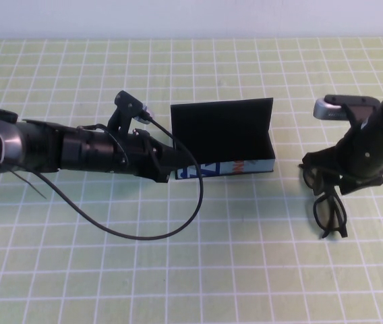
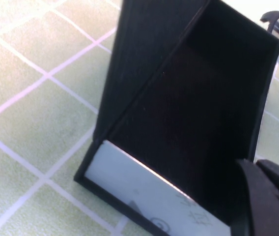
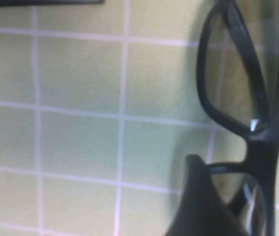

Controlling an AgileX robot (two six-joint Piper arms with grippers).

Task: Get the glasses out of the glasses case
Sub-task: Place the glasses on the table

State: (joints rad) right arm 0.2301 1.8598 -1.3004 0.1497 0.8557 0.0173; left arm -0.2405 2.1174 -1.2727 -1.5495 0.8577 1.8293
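The black glasses case (image 1: 222,128) stands open on the green grid mat, lid raised, its white printed front (image 1: 235,167) facing me. My left gripper (image 1: 171,170) is at the case's left end, shut on a side wall; in the left wrist view (image 2: 257,169) one finger lies inside the black interior (image 2: 193,123). The black glasses (image 1: 331,214) lie on the mat to the right of the case. My right gripper (image 1: 326,177) is directly over them. In the right wrist view it (image 3: 245,172) is open, with the frame (image 3: 262,142) between its spread fingers.
A black cable (image 1: 144,233) loops from the left arm onto the mat in front of the case. The mat (image 1: 191,283) stretches on every side. A grey camera housing (image 1: 343,108) sits on the right wrist.
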